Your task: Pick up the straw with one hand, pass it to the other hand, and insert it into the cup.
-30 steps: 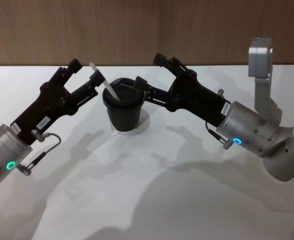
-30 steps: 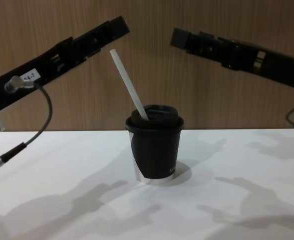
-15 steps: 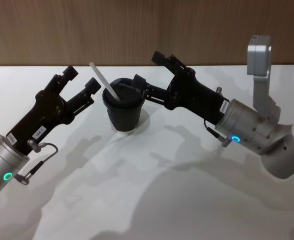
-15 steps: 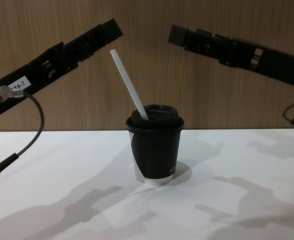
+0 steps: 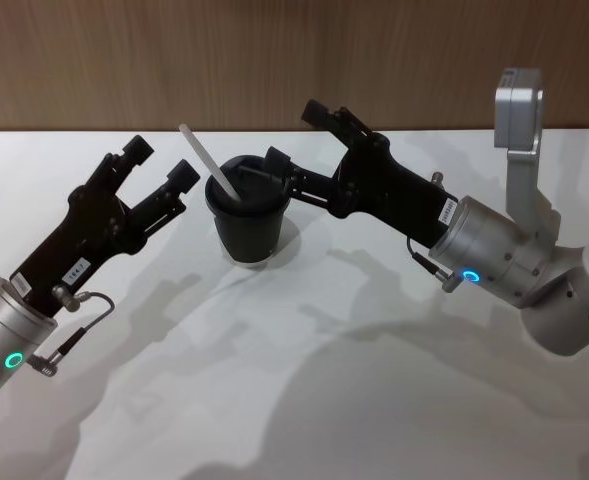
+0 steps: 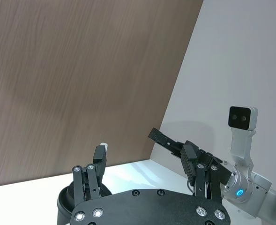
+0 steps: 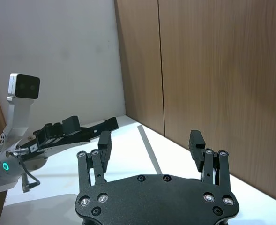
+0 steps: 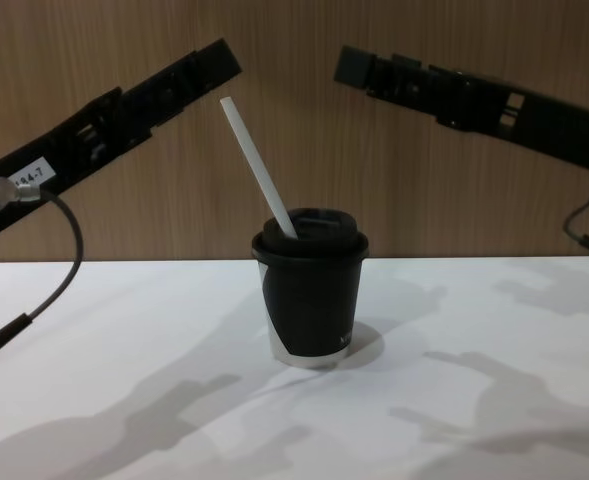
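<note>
Backing off toward the frame's lower left, my labelled black left gripper (image 5: 157,164) hangs wide and empty. My right gripper (image 5: 296,133), equally spread, hovers upper centre. Thin white straw (image 5: 208,163) leans inside the black lidded paper cup (image 5: 251,225); insertion looks done.

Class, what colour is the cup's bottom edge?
Pale silvery-white, on the black cup; clearest in the chest view.
</note>
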You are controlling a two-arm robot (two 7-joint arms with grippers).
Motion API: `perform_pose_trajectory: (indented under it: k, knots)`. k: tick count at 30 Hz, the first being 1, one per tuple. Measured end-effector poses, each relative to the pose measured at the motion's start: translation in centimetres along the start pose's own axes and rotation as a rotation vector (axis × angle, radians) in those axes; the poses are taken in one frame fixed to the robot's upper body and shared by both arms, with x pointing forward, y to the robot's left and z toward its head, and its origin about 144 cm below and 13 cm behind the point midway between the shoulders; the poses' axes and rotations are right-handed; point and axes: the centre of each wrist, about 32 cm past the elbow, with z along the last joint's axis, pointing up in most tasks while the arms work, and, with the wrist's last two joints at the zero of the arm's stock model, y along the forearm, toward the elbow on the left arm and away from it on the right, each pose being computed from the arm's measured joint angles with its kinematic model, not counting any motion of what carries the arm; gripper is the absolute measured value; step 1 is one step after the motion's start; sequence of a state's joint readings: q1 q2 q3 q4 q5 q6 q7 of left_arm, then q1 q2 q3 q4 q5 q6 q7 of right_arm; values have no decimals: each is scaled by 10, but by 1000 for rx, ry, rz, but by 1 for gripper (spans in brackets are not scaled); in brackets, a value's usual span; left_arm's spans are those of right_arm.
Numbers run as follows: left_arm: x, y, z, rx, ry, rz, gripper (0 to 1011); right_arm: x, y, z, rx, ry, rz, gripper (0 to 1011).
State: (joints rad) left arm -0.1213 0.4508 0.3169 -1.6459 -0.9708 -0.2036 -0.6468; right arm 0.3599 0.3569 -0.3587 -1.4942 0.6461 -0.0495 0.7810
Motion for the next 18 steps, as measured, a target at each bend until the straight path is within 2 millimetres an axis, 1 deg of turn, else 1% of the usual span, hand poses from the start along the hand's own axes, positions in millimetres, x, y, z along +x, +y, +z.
perform_pose_trajectory:
  k: [18]
  knots:
    - [-1, 1, 0, -2, 0, 2, 1003, 0, 1, 0, 1, 0, 3, 1001]
